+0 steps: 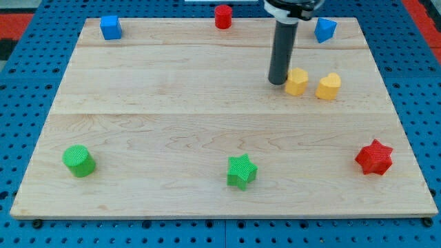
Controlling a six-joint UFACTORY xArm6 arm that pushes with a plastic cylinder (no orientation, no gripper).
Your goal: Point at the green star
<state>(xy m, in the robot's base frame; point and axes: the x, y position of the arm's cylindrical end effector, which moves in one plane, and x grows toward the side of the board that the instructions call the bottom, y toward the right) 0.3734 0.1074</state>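
Green star (242, 171) is the landmark: it sits on the wooden table (172, 103) near the view's bottom edge, a little right of centre, with open wood all around it. My tip (278, 82) is well apart from the star, up toward the view's top and slightly to the view's right of it, and it stands just beside a yellow block (297, 81), on that block's left and apparently touching or nearly so. A second yellow block, heart-shaped (329, 86), lies further right of the first. As for the tool, it is a plain dark rod with nothing to open or close, and it holds nothing.

Judged from this layout, the pointing has not been reached. Doing it well means drawing away from the yellow block toward the view's bottom and a touch left, so that block is not dragged along. The path down to the star looks free of other pieces. The green cylinder (79, 160) is far to the star's left and the red star (374, 157) far to its right, so neither should interfere. I would stop just short of the star's upper points rather than nudge it.
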